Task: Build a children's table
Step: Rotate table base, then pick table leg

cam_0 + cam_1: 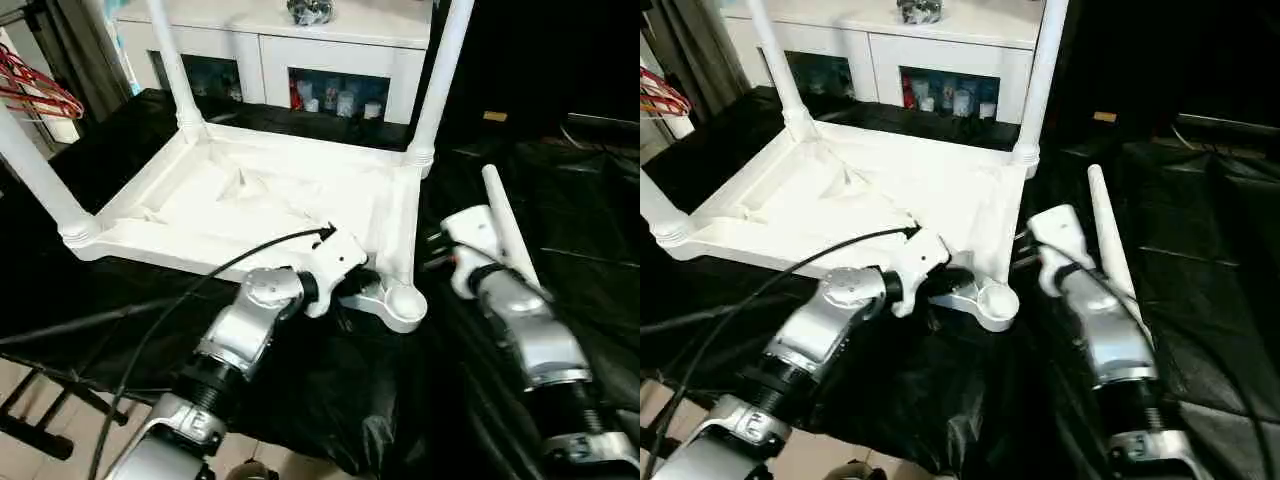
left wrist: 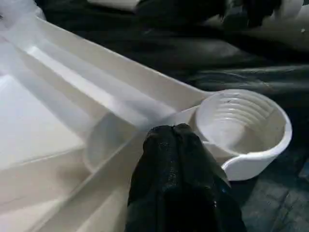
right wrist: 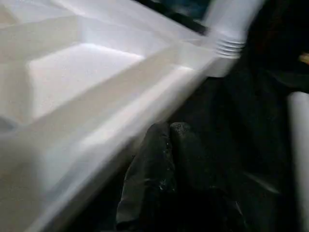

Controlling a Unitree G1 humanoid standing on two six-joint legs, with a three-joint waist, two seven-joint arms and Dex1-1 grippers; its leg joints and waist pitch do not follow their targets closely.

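Left wrist: empty corner socket (image 2: 244,126), threaded inside.

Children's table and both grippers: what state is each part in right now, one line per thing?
tabletop: upside down on the black sheet, ribbed underside up.
three fitted legs: upright in their corner sockets.
empty socket: open, threads visible, no leg in it.
loose leg: lying on the sheet beside the right arm.
left gripper: fingers shut, next to the empty socket.
right gripper: fingers shut, empty, near the tabletop's edge.
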